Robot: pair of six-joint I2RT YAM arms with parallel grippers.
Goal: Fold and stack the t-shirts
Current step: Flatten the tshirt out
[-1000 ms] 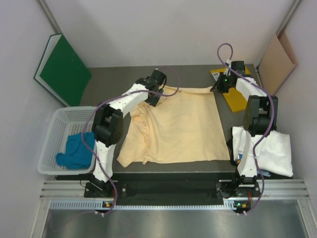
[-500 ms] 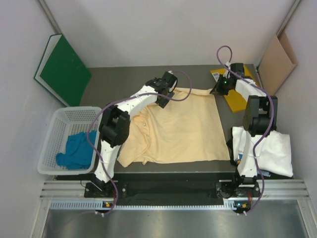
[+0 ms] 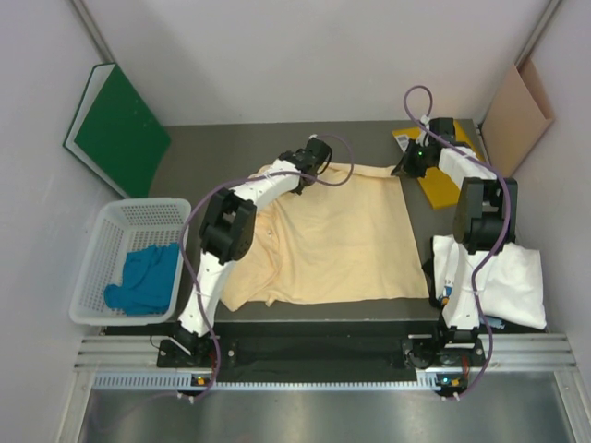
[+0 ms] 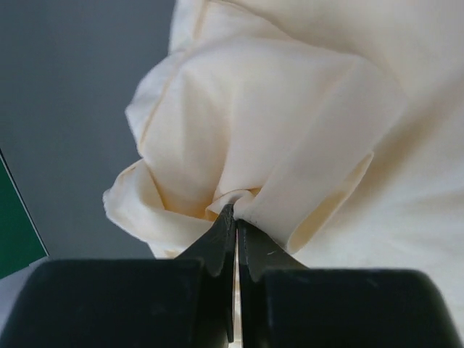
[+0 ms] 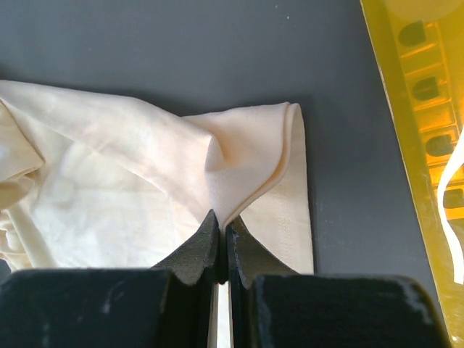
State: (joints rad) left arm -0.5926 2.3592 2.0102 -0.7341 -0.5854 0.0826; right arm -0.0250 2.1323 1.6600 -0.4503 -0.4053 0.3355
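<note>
"So, what has just changed up there?"

"My left gripper (image 4: 233, 214) has travelled right along the far edge of the pale peach-yellow t-shirt (image 3: 342, 240), towards the middle of the table (image 3: 203, 152). A second ago it was out over the far-left corner of the cloth. It carried nothing along with it, and has only just closed on the cloth."

"And the jaws?"

"Both pairs are pressed together on cloth. The left pinches a bunched fold of the peach shirt. My right gripper (image 5: 221, 217) pinches the doubled far-right corner, just beside the bright-yellow folder (image 5: 413, 109), and it has not shifted at all."

"What does that mean for the job?"

"I judge this to be the first fold of this shirt, barely begun. The right corner is anchored while the left side has only just been gripped. The near-left part lies rumpled, so the fold may land crooked unless the far edge is kept taut."

"Where are the shirts now?"

"The peach one lies across the middle of the table. The white t-shirt (image 3: 499, 277) is at the right, near my right base — the teal-blue t-shirt (image 3: 143, 281) is a heap in the white basket (image 3: 129, 205) on the left. No stack shows yet."
</note>
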